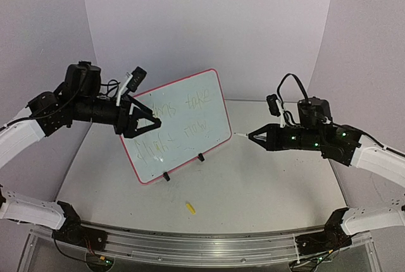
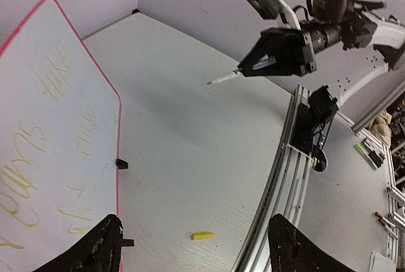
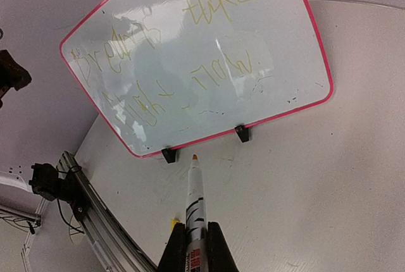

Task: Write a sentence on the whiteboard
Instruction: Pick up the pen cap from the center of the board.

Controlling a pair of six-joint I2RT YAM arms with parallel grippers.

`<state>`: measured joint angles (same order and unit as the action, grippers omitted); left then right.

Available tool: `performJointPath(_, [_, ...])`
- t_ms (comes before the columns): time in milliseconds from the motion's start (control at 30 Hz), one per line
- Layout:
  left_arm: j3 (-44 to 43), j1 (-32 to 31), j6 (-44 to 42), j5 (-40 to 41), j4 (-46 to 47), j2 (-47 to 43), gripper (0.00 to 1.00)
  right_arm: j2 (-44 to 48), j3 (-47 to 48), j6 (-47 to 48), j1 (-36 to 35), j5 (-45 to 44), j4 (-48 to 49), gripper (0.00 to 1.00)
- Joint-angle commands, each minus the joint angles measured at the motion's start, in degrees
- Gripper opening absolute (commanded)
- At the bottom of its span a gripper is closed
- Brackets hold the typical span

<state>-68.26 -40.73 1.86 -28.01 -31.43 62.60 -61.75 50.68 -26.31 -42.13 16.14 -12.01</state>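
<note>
Whiteboard stands propped on two black clip feet at the middle-left of the counter, with faint yellow handwriting across it. Left arm reaches in by its left edge, jaws apart and empty. Right arm has its jaws clamped on a marker, whose tip points at the board but stays apart from it. Yellow cap lies nearer the bases.

Glossy white, pink-bordered whiteboard: left side behind left end effector, top view.
Yellow writing: faint; lower line partly readable.
White marker pen: rear hidden inside right end effector.
Small yellow piece on worktop: the marker's cap.
</note>
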Motion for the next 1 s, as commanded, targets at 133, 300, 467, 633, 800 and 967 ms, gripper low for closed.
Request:
performJointPath(133, [9.15, -14.01, -2.93, 0.19, 6.54, 12.16, 0.77, 1.78, -1.95, -2.72, 0.13, 4.33, -4.32, 0.00])
performJointPath(300, [12.05, -15.58, 0.00, -0.28, 13.62, 19.85, 0.77, 4.29, -2.88, -3.04, 0.12, 3.12, -6.19, 0.00])
performJointPath(467, [11.55, -16.88, -1.87, 1.47, 14.10, 28.42, 0.74, 4.06, -3.06, -2.72, 0.12, 2.85, -6.55, 0.00])
performJointPath(633, [11.34, -17.86, -7.38, 3.14, 12.84, 33.76, 0.71, 3.60, -2.75, -2.43, 0.09, 2.86, -6.54, 0.00])
performJointPath(800, [12.28, -18.04, -10.16, 5.26, 13.98, 35.95, 0.67, 4.61, -3.51, -2.81, 0.12, 2.13, -6.53, 0.00])
performJointPath(967, [12.56, -18.20, -10.18, 4.70, 16.49, 37.15, 0.63, 5.42, -4.23, -3.19, 0.12, 1.72, -6.54, 0.00])
